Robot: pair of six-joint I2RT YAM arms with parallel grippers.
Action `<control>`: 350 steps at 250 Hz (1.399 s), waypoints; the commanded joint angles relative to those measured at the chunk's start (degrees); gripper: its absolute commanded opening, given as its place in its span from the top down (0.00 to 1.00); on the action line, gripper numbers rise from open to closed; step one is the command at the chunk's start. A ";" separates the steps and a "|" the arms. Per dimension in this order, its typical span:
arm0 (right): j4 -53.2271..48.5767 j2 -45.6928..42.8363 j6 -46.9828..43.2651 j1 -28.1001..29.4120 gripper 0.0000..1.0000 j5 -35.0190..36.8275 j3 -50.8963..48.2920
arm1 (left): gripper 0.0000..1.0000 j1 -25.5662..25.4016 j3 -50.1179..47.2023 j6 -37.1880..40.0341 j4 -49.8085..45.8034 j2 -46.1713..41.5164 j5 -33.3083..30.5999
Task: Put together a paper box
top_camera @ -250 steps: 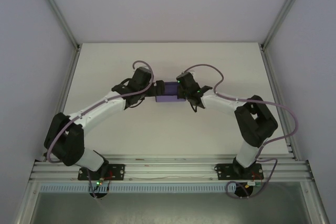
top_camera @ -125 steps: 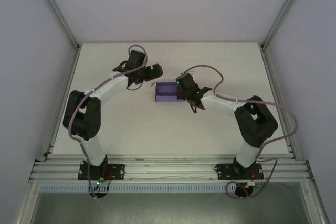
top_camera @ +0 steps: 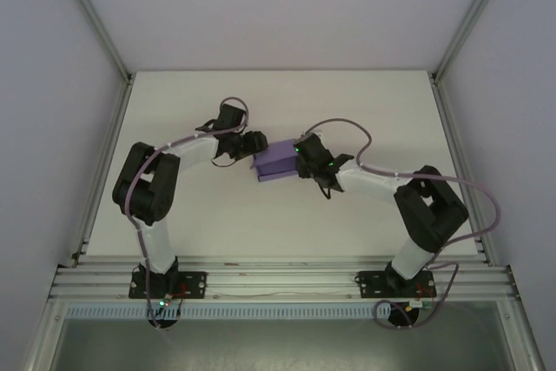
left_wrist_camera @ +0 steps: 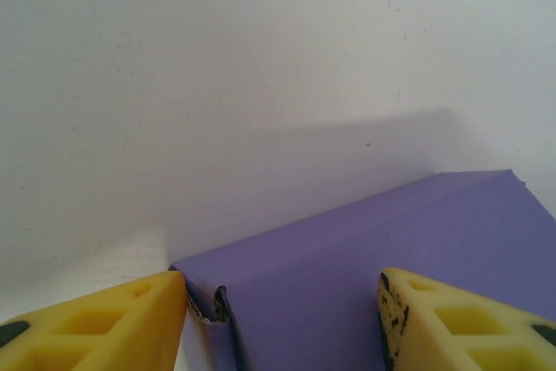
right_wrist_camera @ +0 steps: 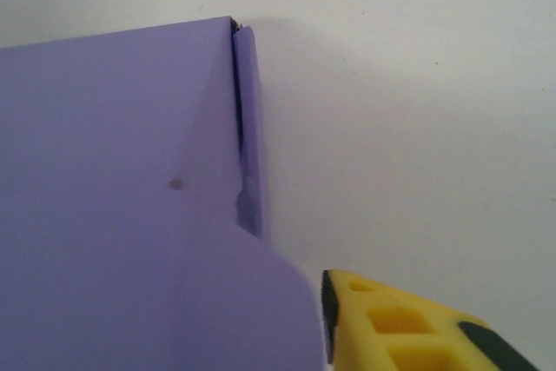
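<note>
On the white table (top_camera: 373,110), the paper box (top_camera: 276,162) lies slanted between the arms, its long axis running gripper to gripper. The left gripper (left_wrist_camera: 280,291) stands spread astride one end; whether the right gripper (top_camera: 301,156) pinches the other, I cannot tell.

One purple, shallow rectangular paper box (top_camera: 276,161) lies between two black two-finger grippers: the left gripper (top_camera: 254,146) and the right gripper (top_camera: 301,157). Two white-and-black robot arms, the left arm (top_camera: 187,152) and the right arm (top_camera: 373,182), carry them. There is one white table (top_camera: 347,102). Beside the box, the left wrist view counts two yellow fingers (left_wrist_camera: 122,323), and the right wrist view one yellow finger (right_wrist_camera: 391,327).
</note>
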 commanded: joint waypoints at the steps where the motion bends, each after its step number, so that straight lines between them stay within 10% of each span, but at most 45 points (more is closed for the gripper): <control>1: -0.75 -4.21 0.49 0.18 0.61 -1.97 -1.79 | 0.43 -0.16 -3.85 -1.18 2.36 -1.00 -0.16; 126: -8.15 -24.74 3.55 -0.48 0.09 -8.47 -11.59 | 0.57 -3.14 -13.36 1.29 13.93 -0.78 -4.16; 220: 0.09 -7.38 10.93 -13.32 0.09 -22.24 -2.83 | 0.82 -2.69 -20.41 2.54 26.73 -0.74 -2.75; 350: 14.65 3.77 16.69 -14.67 0.11 -42.81 -3.40 | 0.92 2.12 -29.90 -6.70 47.02 1.31 6.14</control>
